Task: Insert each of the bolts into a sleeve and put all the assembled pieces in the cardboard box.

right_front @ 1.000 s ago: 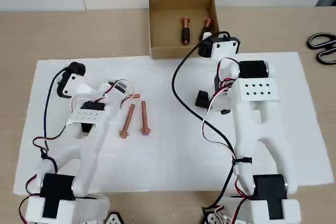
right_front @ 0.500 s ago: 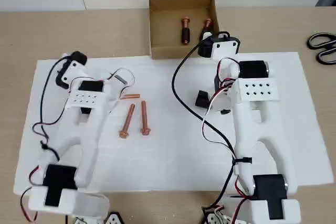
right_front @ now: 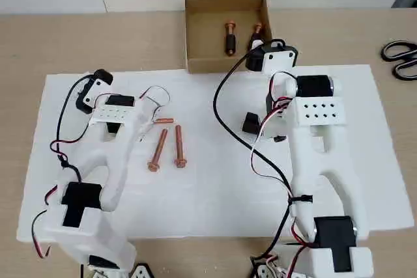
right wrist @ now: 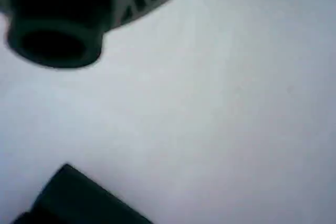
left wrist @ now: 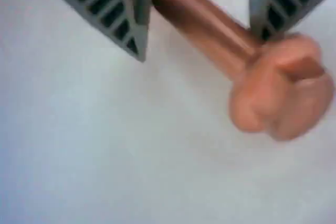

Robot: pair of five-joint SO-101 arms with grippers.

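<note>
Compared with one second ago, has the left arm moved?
Yes. The left arm moved toward the cardboard box, judged against the two loose bolts.

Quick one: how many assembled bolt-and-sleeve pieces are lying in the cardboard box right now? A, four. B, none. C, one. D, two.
D: two assembled pieces, copper bolts in black sleeves, lie side by side in the cardboard box.

- You're seeing two white arms [right_front: 107, 161], black servos [right_front: 335, 232] at joints.
- Black, red, white cables [right_front: 215, 103] are looping along both.
- Left gripper [left wrist: 199, 45] is showing grey ribbed fingers [left wrist: 100, 3].
</note>
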